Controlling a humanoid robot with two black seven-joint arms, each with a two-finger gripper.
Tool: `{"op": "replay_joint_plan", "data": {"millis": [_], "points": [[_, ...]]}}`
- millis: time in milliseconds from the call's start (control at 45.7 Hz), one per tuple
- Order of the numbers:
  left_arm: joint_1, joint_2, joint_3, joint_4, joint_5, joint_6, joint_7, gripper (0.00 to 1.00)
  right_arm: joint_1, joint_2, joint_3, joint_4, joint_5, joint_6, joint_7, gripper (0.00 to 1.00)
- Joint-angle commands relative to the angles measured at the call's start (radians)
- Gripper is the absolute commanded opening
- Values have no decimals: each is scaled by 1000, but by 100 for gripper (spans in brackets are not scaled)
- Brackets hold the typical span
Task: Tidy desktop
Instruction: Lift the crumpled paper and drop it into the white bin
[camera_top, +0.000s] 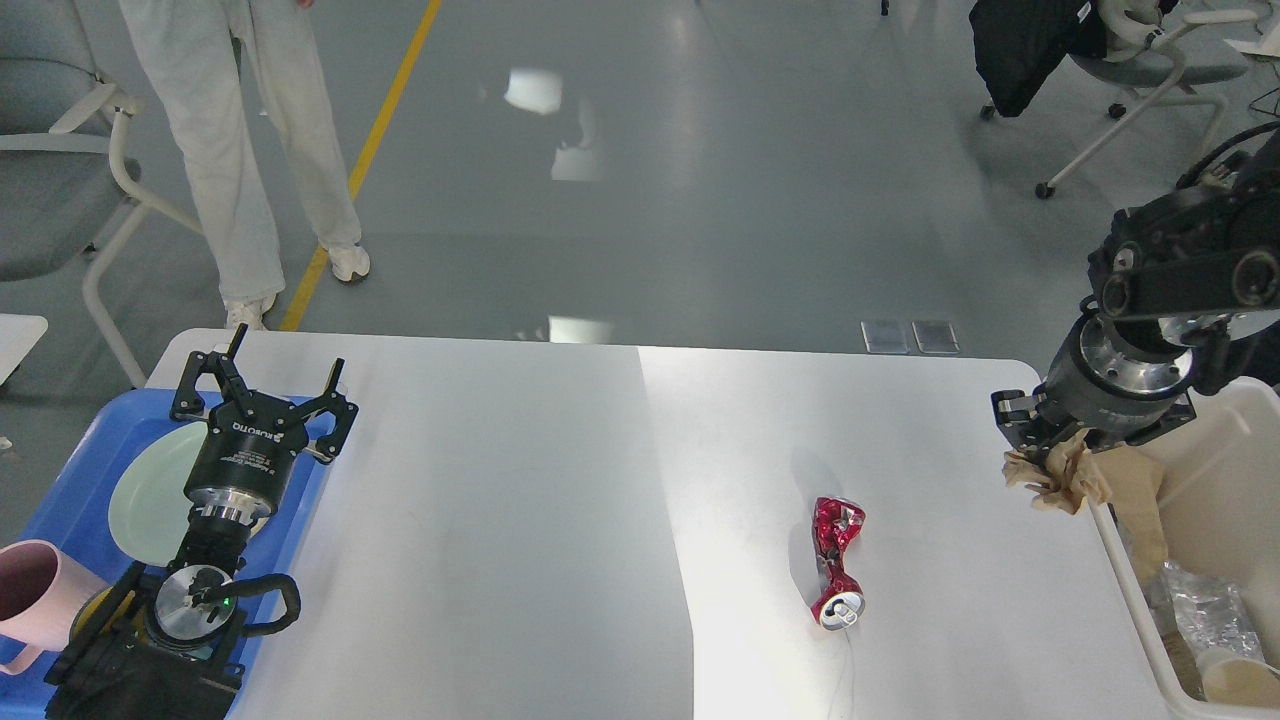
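The right gripper (1040, 440) clamps a crumpled brown paper wad (1055, 478) at the desktop's (500, 520) far right edge, just beside the white bin (1130, 590). The left gripper (265, 385) hangs spread wide above a pale plate (150, 490) on the blue tray (70, 500) at the left. A crushed red can (838, 575) lies right of centre on the desktop.
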Motion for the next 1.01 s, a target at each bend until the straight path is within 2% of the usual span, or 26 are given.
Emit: {"op": "replay_joint_plan", "data": {"millis": [0,153,307,372,547,613,810,985], "points": [[0,0,-1,0,-1,0,0,97,119,-23,-19,132,10,-9,0,0],[0,0,-1,0,0,0,0,97,161,-31,-60,132,55,1,20,0],[0,0,-1,0,0,0,0,97,171,-28,-136,131,59,1,132,0],[0,0,-1,0,0,0,0,97,171,-25,-171,129,59,-2,155,0],[0,0,-1,0,0,0,0,97,168,-51,-228,112,56,-8,156,0],[0,0,-1,0,0,0,0,97,155,-94,-252,88,48,-19,156,0],[0,0,-1,0,-1,0,0,97,-144,-328,-234,-173,6,-177,145,0],[0,0,-1,0,0,0,0,97,-514,-471,-50,-521,-18,-194,150,0]]}}
